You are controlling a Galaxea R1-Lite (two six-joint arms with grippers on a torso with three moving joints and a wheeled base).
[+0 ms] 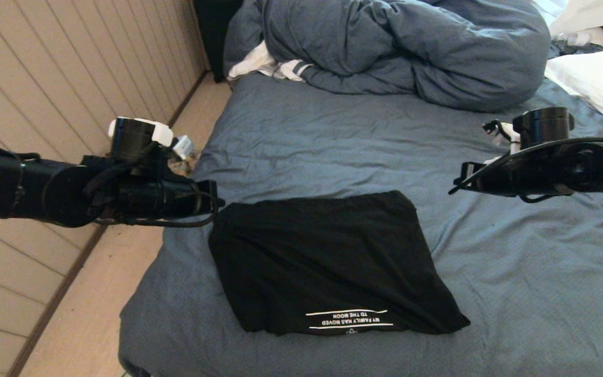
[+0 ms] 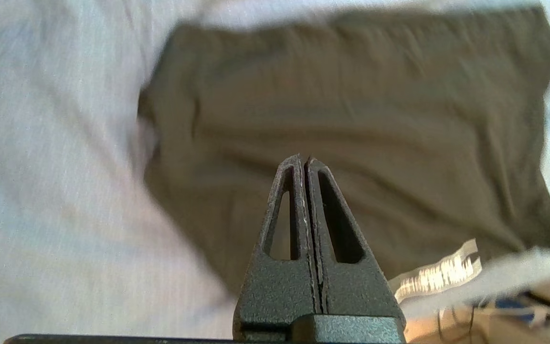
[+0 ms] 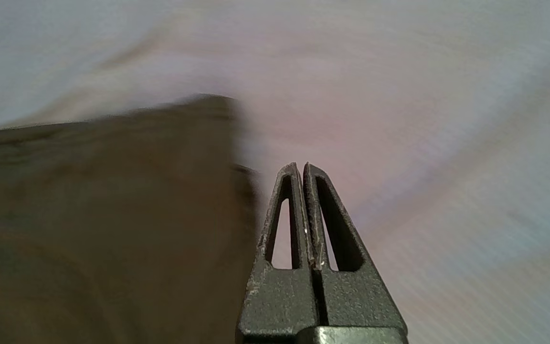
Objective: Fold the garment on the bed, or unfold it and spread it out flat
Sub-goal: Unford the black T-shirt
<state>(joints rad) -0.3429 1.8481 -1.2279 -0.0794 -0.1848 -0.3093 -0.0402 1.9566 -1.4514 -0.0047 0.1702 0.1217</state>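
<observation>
- Black thin-fabric garment (image 1: 327, 264) lying folded into a rough rectangle on the near half of the bed (image 1: 516, 272), closer to the bed's left edge than to its right.
- White text between two white lines visible near the garment's front edge, reading upside down from the head view.
- Blue-grey sheet slightly wrinkled, exposed on all sides of the garment.
- Left gripper (image 2: 303, 160) raised above the garment's left side, fingers pressed together with nothing between them; no fabric held.
- Right gripper (image 3: 300, 166) raised over bare sheet to the right of the garment, well apart from it in the head view; fingers likewise pressed together and empty.
- Bunched blue-grey duvet (image 1: 401, 47) heaped at the far end of the bed, clear of the garment.
- White-and-striped cloth (image 1: 275, 65) tucked at the duvet's left edge.
- White pillow (image 1: 600, 86) at the far right.
</observation>
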